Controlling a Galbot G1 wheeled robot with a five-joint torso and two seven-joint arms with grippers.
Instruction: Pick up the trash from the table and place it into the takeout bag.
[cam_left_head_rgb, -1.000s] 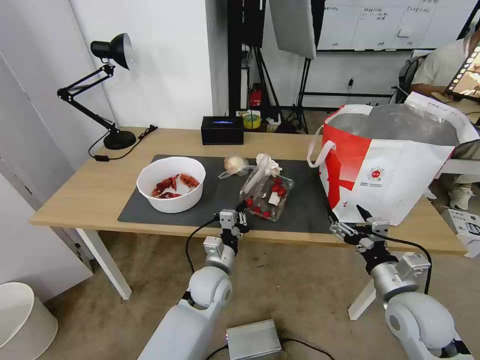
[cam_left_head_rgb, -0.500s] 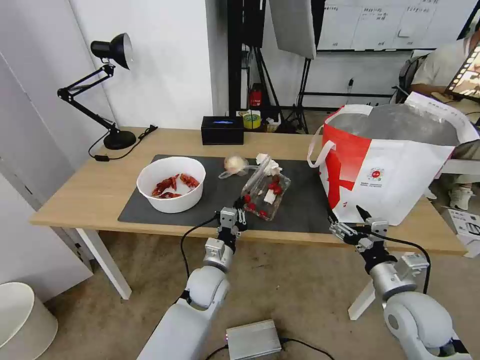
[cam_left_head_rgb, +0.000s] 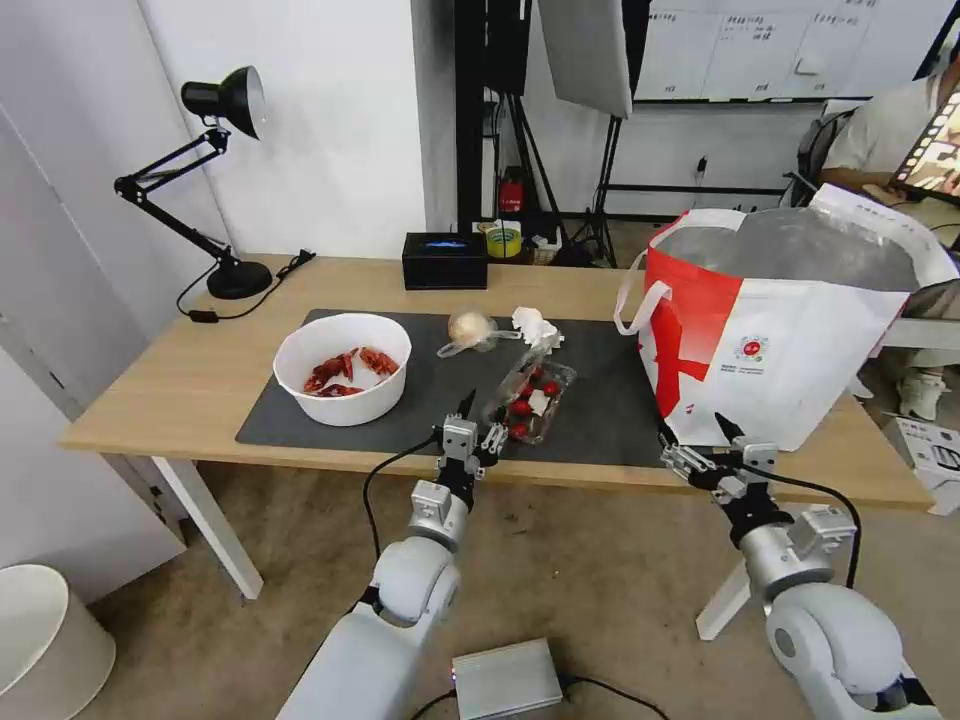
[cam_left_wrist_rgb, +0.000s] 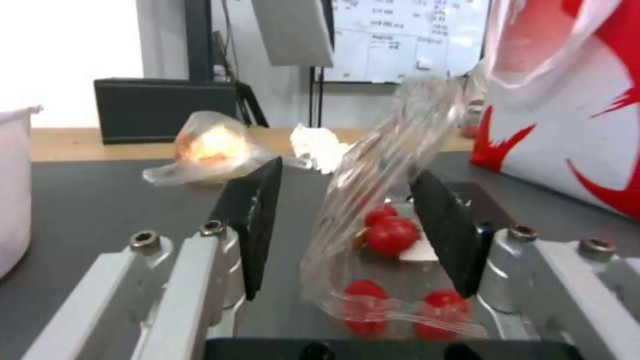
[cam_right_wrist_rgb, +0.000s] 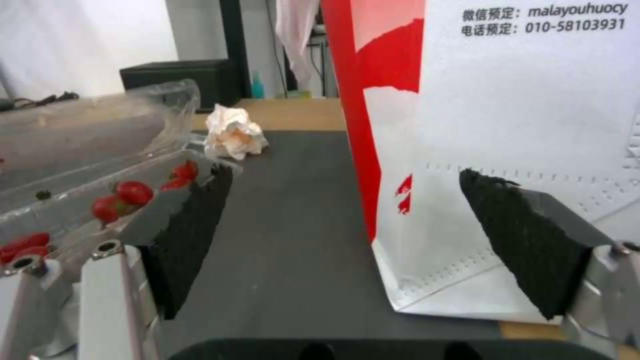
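Now we have our left gripper (cam_left_head_rgb: 478, 417) wide apart at the near edge of the dark grey rectangular mat (cam_left_head_rgb: 600, 420), its black pads (cam_left_wrist_rgb: 257, 230) on both sides of the clear plastic clamshell tray with red bits (cam_left_head_rgb: 530, 393). At 3 o'clock from it, our right gripper (cam_left_head_rgb: 692, 432) stands open too, close before the large white takeout bag with red side panel (cam_left_head_rgb: 800, 350).
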